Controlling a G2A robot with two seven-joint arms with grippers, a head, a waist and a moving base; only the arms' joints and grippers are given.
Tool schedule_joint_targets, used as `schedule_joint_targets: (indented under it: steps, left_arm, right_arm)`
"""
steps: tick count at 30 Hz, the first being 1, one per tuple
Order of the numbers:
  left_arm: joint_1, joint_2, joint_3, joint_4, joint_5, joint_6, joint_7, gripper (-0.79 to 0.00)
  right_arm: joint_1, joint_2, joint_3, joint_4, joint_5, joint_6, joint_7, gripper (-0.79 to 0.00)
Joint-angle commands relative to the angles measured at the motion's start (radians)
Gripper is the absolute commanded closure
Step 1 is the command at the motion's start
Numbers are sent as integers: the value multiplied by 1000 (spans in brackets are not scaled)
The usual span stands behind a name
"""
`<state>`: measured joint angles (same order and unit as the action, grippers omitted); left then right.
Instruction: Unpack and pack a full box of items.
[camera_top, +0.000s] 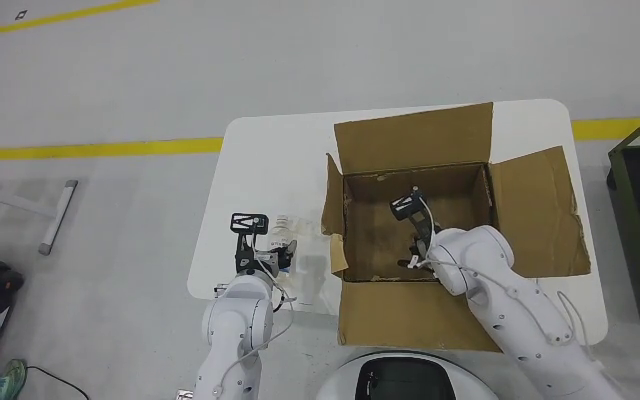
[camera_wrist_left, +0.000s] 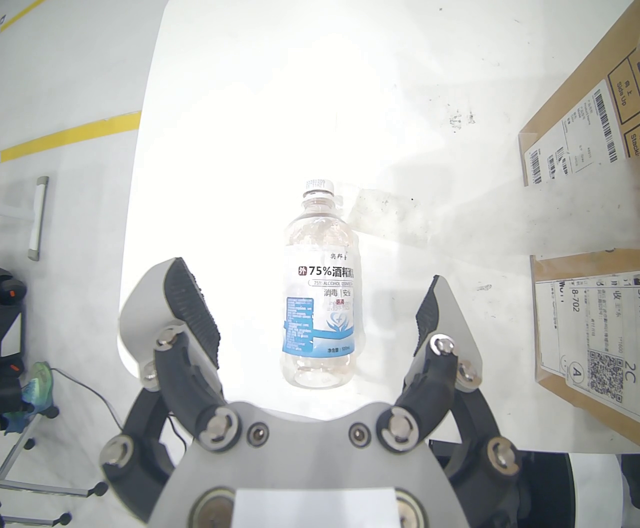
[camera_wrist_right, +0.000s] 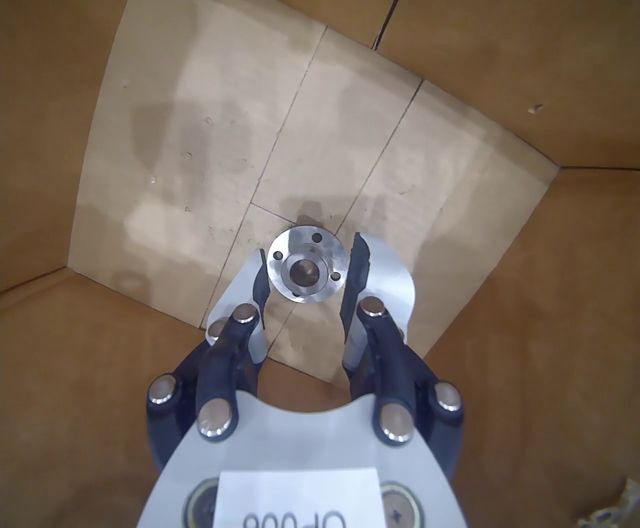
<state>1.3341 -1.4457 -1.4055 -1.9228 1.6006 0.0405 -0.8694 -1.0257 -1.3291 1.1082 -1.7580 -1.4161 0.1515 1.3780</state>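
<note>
Fingers of right gripper are open around round grey metal flange w/ bolt holes, one pad on each side of its rim. This is inside open brown cardboard box. We see the box's bare floor beyond the flange and can't tell if the part touches it.

Left gripper hangs over white surface near the box's outer wall, its fingers spread wide & holding nothing. Between them, apart from both pads, we see clear plastic bottle w/ white cap & blue-white label lying on the surface, cap pointing away from the gripper.

In top view we find the box w/ flaps folded out & the right arm down inside it. The box side near the bottle carries white printed labels.
</note>
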Motion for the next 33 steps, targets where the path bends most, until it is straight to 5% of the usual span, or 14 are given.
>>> schedule_joint_targets:
  steps: [1, 25, 28, 30, 33]
  left_arm:
    - [0, 0, 0, 0, 0, 0, 0, -785]
    - [0, 0, 0, 0, 0, 0, 0, -785]
    - [0, 0, 0, 0, 0, 0, 0, -785]
    - [0, 0, 0, 0, 0, 0, 0, -785]
    - [0, 0, 0, 0, 0, 0, 0, -785]
  right_arm:
    - [-1, -1, -1, 7, -2, -3, -1, -351]
    - [27, -23, -24, 110, -23, -5, -12, -299]
    - [31, -25, -25, 117, -27, -7, -10, -191]
    - [32, -26, -25, 118, -29, -7, -9, 0]
    - [31, -28, -20, 102, -32, -5, -9, 0]
